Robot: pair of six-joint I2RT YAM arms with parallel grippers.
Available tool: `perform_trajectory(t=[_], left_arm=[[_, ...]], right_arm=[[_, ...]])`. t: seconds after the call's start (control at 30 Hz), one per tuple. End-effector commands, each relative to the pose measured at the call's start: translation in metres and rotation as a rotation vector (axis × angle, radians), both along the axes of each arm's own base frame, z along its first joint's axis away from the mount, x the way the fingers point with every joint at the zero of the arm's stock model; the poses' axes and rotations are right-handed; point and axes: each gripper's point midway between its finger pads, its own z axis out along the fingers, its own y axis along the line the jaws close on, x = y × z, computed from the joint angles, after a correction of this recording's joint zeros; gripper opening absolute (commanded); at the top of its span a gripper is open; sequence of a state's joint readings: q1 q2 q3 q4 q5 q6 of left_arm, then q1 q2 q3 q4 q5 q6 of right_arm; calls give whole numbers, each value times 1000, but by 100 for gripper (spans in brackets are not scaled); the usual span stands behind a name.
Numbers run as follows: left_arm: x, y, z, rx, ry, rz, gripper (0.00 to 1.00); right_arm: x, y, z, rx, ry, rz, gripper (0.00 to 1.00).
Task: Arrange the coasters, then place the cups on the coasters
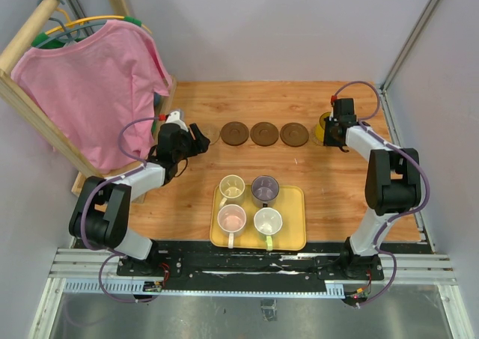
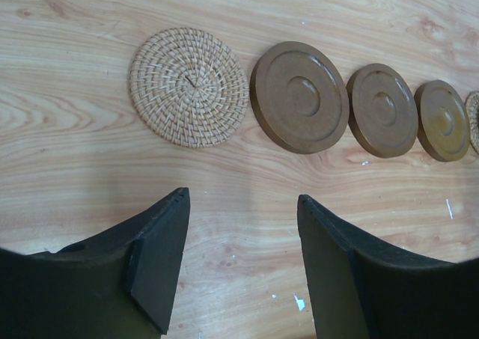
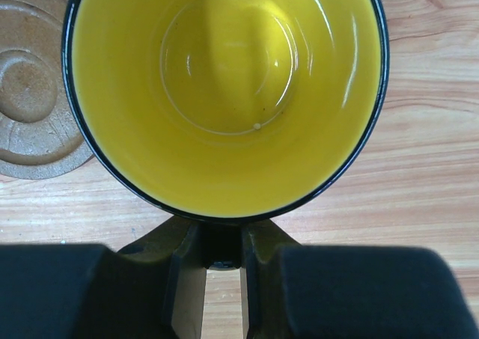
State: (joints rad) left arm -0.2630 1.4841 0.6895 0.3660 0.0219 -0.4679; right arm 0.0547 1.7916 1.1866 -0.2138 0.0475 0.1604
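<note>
Five coasters lie in a row across the table. At the left end is a tan woven coaster (image 2: 188,87), then three dark brown coasters (image 2: 299,97) (image 2: 382,120) (image 2: 443,120), and a second woven one (image 2: 474,122) shows at the frame edge. My left gripper (image 2: 243,197) (image 1: 199,141) hovers open and empty just in front of the left woven coaster. My right gripper (image 3: 222,242) (image 1: 333,129) is shut on the handle of the amber yellow cup (image 3: 224,92) (image 1: 322,127) at the row's right end, beside a brown coaster (image 3: 30,122). I cannot tell whether the cup rests down.
A yellow tray (image 1: 296,197) near the front holds the pale yellow cup (image 1: 232,186), purple-grey cup (image 1: 265,188), pink cup (image 1: 232,219) and whitish-green cup (image 1: 268,222). A wooden rack with a pink shirt (image 1: 90,84) stands at the back left.
</note>
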Motion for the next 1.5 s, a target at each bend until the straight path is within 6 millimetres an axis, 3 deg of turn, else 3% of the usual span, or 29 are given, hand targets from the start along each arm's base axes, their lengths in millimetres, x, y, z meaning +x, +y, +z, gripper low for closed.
perform_trajectory(t=[0.0, 0.3, 0.53, 0.8, 1.03, 1.17, 1.33, 1.4, 1.47], left_arm=[[13, -2, 15, -12, -53, -5, 63], [13, -3, 15, -17, -51, -8, 63], [13, -3, 14, -15, -49, -7, 63], [12, -4, 14, -24, -45, -12, 63], [11, -5, 13, -30, -41, -19, 63], [9, -6, 16, -29, -45, -23, 63], [7, -5, 23, -23, -58, -27, 63], [5, -4, 26, -20, -64, -31, 63], [0, -5, 30, -14, -70, -47, 66]], right_arm=[[23, -2, 25, 21, -95, -8, 1], [23, -4, 22, 14, -74, -18, 1], [20, -4, 20, 19, -57, -22, 25], [14, -5, 19, 10, -46, -24, 34], [4, -5, 20, 21, -39, -38, 54], [-8, -2, 29, 44, -49, -45, 62], [-34, 11, 55, 92, -91, -26, 70], [-50, 24, 67, 103, -112, 7, 73], [-80, 52, 83, 134, -125, 100, 77]])
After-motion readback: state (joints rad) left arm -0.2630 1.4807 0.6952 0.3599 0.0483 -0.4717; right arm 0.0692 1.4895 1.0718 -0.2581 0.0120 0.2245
